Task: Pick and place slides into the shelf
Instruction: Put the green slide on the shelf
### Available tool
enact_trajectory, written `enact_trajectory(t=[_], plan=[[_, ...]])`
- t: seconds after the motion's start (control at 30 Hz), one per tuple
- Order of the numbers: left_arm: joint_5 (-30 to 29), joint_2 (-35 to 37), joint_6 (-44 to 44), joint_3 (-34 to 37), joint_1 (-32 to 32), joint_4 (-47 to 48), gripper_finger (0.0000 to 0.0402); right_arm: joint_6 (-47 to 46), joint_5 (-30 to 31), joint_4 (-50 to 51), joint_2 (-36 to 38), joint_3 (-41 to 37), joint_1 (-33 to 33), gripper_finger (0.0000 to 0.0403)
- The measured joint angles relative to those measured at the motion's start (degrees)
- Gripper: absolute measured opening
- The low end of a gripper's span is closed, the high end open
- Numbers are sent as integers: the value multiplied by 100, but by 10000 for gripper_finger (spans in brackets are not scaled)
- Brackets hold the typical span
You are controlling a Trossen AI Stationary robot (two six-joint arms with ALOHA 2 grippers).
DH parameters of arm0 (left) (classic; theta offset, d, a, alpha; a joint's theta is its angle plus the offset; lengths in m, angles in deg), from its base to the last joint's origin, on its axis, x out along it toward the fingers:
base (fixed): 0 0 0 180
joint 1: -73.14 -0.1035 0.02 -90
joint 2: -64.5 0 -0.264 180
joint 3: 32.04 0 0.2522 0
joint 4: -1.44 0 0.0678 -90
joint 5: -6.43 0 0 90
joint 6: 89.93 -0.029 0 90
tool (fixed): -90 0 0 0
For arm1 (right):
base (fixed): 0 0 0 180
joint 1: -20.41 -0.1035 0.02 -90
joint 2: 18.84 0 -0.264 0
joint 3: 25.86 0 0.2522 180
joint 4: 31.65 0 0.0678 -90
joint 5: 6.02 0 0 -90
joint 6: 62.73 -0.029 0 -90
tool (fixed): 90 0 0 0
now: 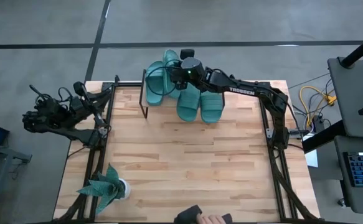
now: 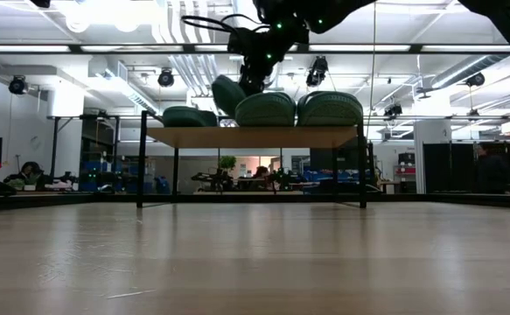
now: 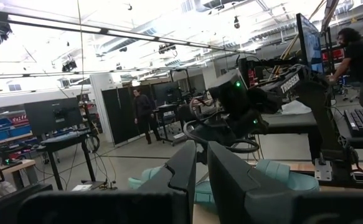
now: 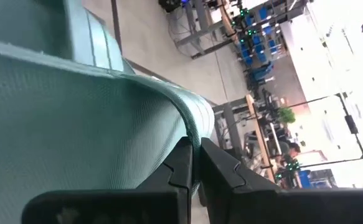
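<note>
Wooden counter (image 1: 187, 162), shelf (image 2: 255, 136) at its far edge.
Three slides rest on it; the right claw (image 1: 176, 76), clenched on the fourth slide (image 1: 172, 62), must release; left claw (image 3: 201, 163) clenched, idle.

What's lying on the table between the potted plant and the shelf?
Nothing: in the high view, only bare tabletop stretches from the plant to the shelf.

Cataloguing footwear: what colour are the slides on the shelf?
Teal-green slides, clearest in the high view.
</note>
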Motion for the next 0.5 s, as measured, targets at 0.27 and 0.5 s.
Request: enact_trajectory(t=[0.27, 0.5], plan=[[-2, -2, 0, 0, 1, -2, 27, 80, 149, 151, -205, 535, 31, 13], [-2, -4, 0, 0, 2, -2, 27, -47, 828, 1181, -1168, 2065, 28, 13]])
